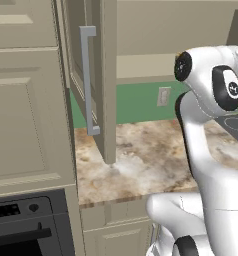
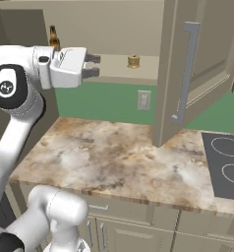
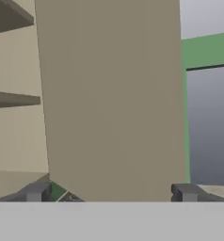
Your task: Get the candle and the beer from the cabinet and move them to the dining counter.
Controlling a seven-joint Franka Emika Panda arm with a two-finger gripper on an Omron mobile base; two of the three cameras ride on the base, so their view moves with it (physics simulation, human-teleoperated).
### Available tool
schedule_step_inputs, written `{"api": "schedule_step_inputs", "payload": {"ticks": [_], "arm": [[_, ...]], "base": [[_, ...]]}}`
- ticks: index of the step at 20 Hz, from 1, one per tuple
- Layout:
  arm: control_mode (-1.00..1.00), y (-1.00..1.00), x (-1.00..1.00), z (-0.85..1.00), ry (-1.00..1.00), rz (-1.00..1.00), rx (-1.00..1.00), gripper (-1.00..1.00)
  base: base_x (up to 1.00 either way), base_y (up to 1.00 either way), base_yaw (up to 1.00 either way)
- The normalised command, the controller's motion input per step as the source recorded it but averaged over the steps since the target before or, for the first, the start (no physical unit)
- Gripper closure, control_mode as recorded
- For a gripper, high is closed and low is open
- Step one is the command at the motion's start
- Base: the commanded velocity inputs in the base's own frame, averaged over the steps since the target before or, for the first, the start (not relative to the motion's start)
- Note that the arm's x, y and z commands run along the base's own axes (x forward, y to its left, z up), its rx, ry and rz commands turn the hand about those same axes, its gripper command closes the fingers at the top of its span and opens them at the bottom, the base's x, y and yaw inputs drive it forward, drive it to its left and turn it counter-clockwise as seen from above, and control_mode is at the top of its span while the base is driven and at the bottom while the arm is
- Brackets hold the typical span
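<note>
The beige wall cabinet [image 2: 111,69] stands open. On its shelf, the small golden-brown candle [image 2: 133,61] sits toward the right. The amber beer [image 2: 53,37] stands at the left, partly hidden behind my hand. My gripper [image 2: 92,65] hovers in front of the shelf, between the two and level with the candle, touching neither. Its fingers are spread wide with nothing between them. In the hand view the gripper [image 3: 111,192] faces the inner side of an open cabinet door [image 3: 109,94], with shelves to the left. The dining counter is out of view.
An open cabinet door [image 2: 168,74] with a grey bar handle [image 2: 188,74] juts out right of the candle; the other door [image 1: 108,80] hangs left. Below lie a marbled worktop [image 2: 114,157] with a black cooktop [image 2: 227,167], a wall socket [image 2: 144,100] and an oven [image 1: 21,225].
</note>
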Motion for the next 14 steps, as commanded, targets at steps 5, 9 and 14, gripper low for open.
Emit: {"api": "schedule_step_inputs", "payload": {"ticks": [5, 9, 14], "arm": [[-1.00, -0.56, 0.00, -0.02, 0.00, -0.11, 0.00, -1.00], [-1.00, -0.34, 0.00, -0.11, 0.00, -0.17, 0.00, -1.00], [-1.00, -0.34, 0.11, -0.14, 0.00, -0.19, 0.00, -1.00]], "base": [[0.00, 0.00, 0.00], [0.00, 0.00, 0.00], [0.00, 0.00, 0.00]]}}
